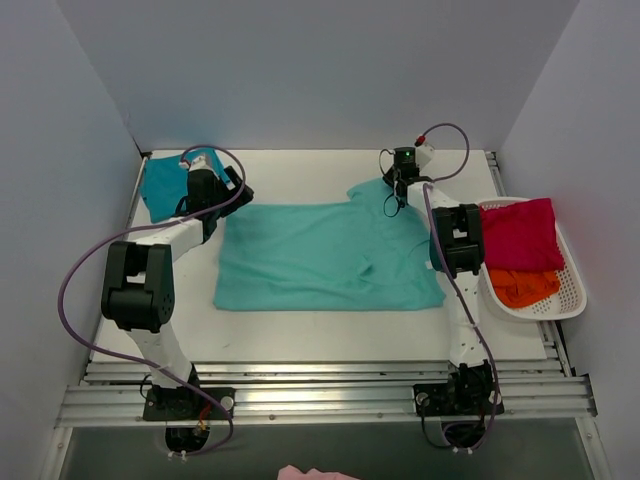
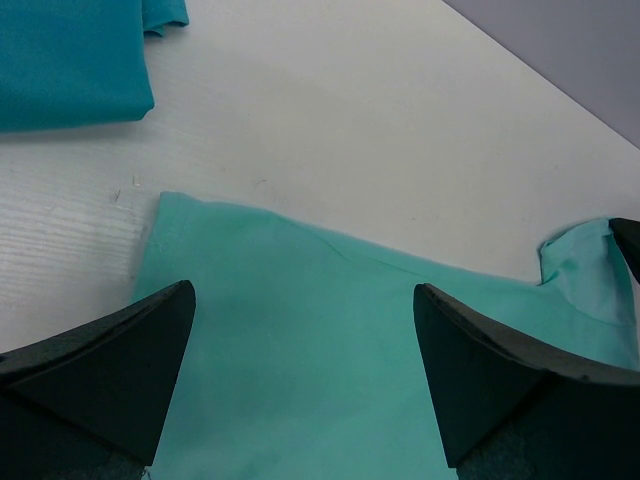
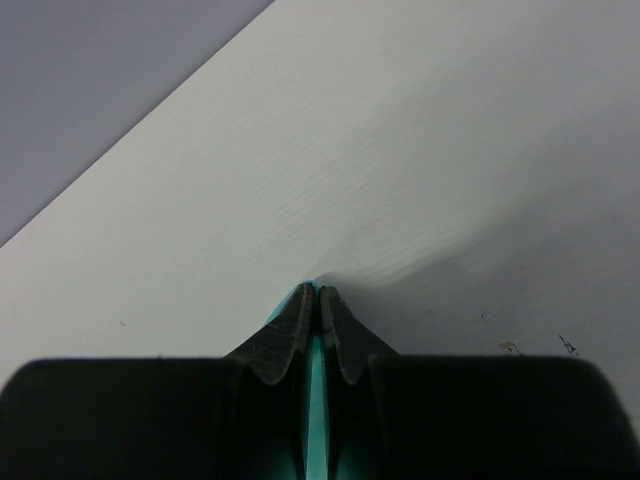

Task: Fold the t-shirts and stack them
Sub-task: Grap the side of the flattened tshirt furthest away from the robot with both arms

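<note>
1. Black fingers of the right pincer [image 3: 320, 300] fill the bottom of its wrist view. They are clenched on a thin edge of the mint-green t-shirt [image 1: 320, 255], and a narrow strip of green cloth shows between them.
2. This grasp is at the far right corner of the shirt, where the cloth bunches up a little. Ahead of the fingertips, bare white bench [image 1: 300, 170] runs up to the back wall.
3. The left pincer [image 2: 302, 300] is released, with its fingers wide apart above the far left corner of the same shirt. It does not touch the cloth.
4. The mint-green t-shirt lies spread in the middle of the bench. Its far edge is a bit wavy and its near edge is straight, with a free strip of bench before the near rim.
5. The teal-blue t-shirt [image 1: 160, 190] lies folded in the far left corner. A narrow band of bench separates it from the green one.
6. At the right rim, a white basket [image 1: 570, 300] holds a red cloth [image 1: 520, 235] and an orange cloth [image 1: 522, 285], close to the right arm.
</note>
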{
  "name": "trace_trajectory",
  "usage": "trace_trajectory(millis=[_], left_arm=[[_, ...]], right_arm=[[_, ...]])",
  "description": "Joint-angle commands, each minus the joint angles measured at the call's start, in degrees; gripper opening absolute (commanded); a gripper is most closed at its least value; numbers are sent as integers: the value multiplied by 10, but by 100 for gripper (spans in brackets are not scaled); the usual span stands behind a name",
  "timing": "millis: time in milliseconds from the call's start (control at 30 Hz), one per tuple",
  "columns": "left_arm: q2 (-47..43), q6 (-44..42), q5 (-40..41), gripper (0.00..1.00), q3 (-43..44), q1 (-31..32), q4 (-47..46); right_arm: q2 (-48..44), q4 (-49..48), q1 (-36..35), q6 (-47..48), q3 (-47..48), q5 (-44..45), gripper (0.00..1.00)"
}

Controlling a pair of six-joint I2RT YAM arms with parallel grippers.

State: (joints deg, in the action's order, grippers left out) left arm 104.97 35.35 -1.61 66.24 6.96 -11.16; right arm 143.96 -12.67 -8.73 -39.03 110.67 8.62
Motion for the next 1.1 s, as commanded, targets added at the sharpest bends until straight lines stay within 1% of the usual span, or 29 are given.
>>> trace_trajectory(millis=[0,133,167,267,367,400,467,500,633,733,867,1000,1067], left_arm=[[-8,-5,10,100,-1,-4,-21],[-1,-9,57,100,11,-5,11],[1,-10,80,100,17,-5,21],[25,-6,104,100,40,-12,44],[70,9,97,100,78,-16,64],[94,11,93,95,89,-15,66],[116,21,91,94,121,-15,77],[133,25,93,92,135,-15,88],[158,47,111,90,180,-15,151],[175,57,113,89,198,-15,167],[186,67,108,87,200,-14,163],[203,74,98,79,206,-14,160],[209,76,89,78,213,-13,158]], right_arm=[[1,37,6,-2,-24,-11,0],[-2,36,6,-3,-26,-11,0],[-3,37,7,-3,-27,-10,0],[-9,34,12,-4,-34,-11,0],[-18,26,15,-7,-48,-13,0],[-20,25,16,-8,-53,-15,0],[-21,26,18,-8,-55,-15,0],[-23,26,18,-9,-56,-15,0],[-27,19,22,-11,-64,-18,0],[-27,19,26,-13,-65,-20,0],[-26,15,28,-16,-68,-24,0],[-24,12,28,-18,-70,-26,0],[-23,12,28,-19,-70,-26,0]])
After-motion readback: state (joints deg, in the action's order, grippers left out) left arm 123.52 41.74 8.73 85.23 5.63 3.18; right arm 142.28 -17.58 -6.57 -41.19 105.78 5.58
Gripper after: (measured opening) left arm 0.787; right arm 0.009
